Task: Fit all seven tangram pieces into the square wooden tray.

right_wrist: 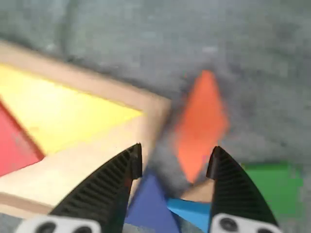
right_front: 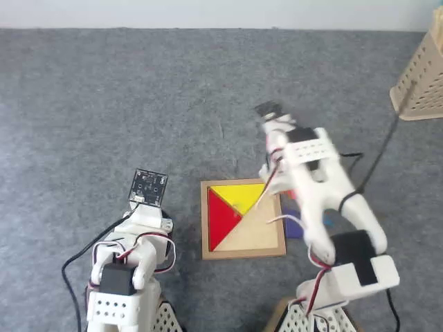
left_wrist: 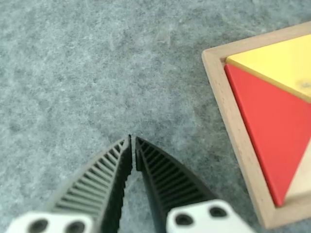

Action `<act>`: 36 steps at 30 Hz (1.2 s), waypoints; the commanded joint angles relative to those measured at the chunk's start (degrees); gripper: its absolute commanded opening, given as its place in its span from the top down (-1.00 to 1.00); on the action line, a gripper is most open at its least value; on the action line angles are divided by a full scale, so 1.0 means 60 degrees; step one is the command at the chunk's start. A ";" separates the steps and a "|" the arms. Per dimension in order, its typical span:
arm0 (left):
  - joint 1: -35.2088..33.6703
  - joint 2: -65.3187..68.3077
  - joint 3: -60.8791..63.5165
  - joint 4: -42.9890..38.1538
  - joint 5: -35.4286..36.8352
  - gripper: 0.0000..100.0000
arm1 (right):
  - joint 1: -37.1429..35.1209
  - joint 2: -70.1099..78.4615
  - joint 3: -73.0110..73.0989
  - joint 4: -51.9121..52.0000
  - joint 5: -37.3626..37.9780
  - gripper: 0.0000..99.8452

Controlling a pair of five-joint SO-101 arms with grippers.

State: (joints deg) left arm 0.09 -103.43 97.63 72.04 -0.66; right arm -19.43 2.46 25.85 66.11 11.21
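Two pieces lie in the square wooden tray [right_front: 205, 225]: a yellow triangle [right_front: 239, 194] at its 12 o'clock and a red triangle [right_front: 221, 218] at its 9 o'clock, edge to edge. Just outside the tray's 3 o'clock rim, on the grey worktop [right_front: 124, 104], lie an orange parallelogram [right_wrist: 201, 124], a green piece [right_wrist: 274, 187], a dark blue triangle [right_wrist: 150, 206] and a light blue piece [right_wrist: 194, 211]. The right tool [right_wrist: 176, 153] hovers over them, released, jaws wide. The left tool [left_wrist: 133, 141] sits at the tray's 9 o'clock, clenched on nothing.
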 commanded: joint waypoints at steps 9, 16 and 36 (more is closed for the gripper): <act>-0.0059 -0.0205 -0.0183 0.0059 0.0044 0.98 | 0.0447 0.0388 -0.0015 -0.0989 0.0352 0.56; -0.0059 -0.0205 -0.0183 0.0059 0.0044 0.98 | 0.1223 0.1780 -0.0908 -0.0960 0.0645 0.56; -0.0059 -0.0205 -0.0183 0.0059 0.0044 0.98 | 0.2557 0.2220 -0.3106 0.0842 0.1407 0.67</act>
State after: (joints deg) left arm 0.09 -103.43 97.63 72.04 -0.66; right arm -6.51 17.85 13.27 65.76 14.90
